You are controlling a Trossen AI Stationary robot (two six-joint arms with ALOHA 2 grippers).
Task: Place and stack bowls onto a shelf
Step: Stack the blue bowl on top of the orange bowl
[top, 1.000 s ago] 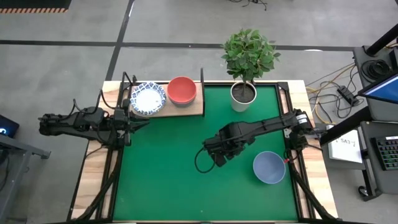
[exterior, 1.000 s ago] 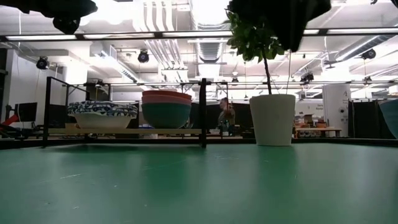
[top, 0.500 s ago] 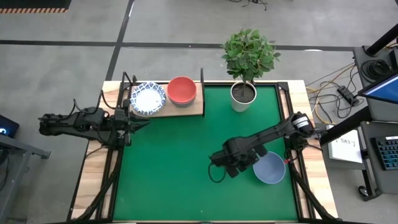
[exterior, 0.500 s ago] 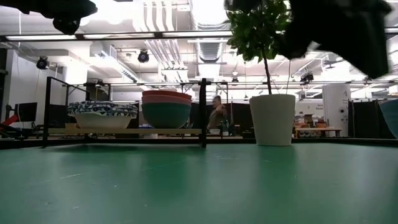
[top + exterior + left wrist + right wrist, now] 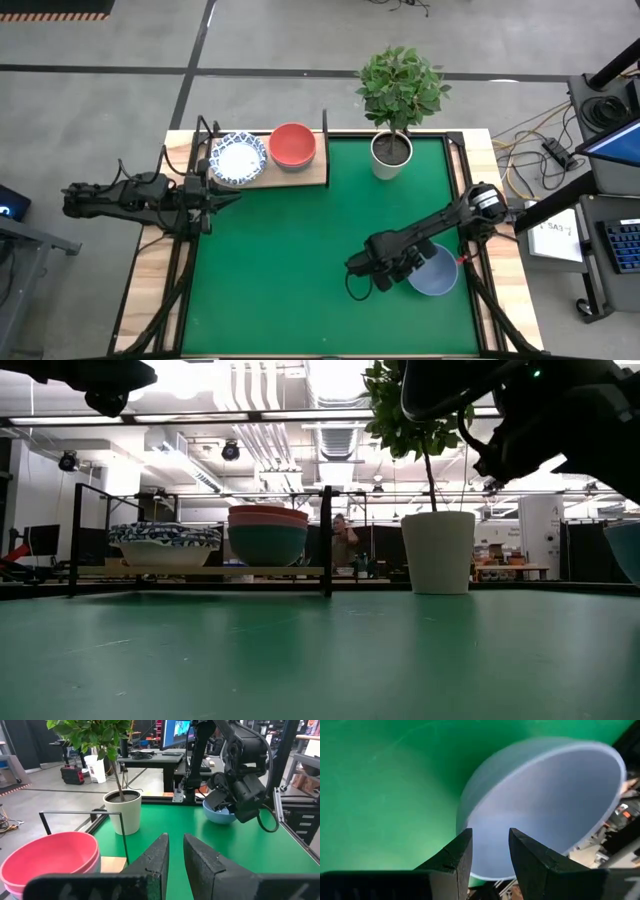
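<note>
The right gripper (image 5: pixel 418 262), fingers apart, hung over the grey-blue bowl (image 5: pixel 437 273) near the mat's right edge, its arm hiding the bowl's left rim from above, while the left gripper (image 5: pixel 232 197), fingers narrowly parted, waited beside the shelf (image 5: pixel 310 176).

Right tool (image 5: pixel 418 262) now over grey-blue bowl (image 5: pixel 437 274) (fingers apart).

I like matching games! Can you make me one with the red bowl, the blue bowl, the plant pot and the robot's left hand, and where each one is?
Things:
1. red bowl
2. grey-blue bowl
3. plant pot
4. left end effector

Places:
A. at the mat's far edge
B. on the shelf
C. beside the shelf, holding nothing
D. under the right end effector

Pairs: 1-B, 2-D, 3-A, 4-C
</note>
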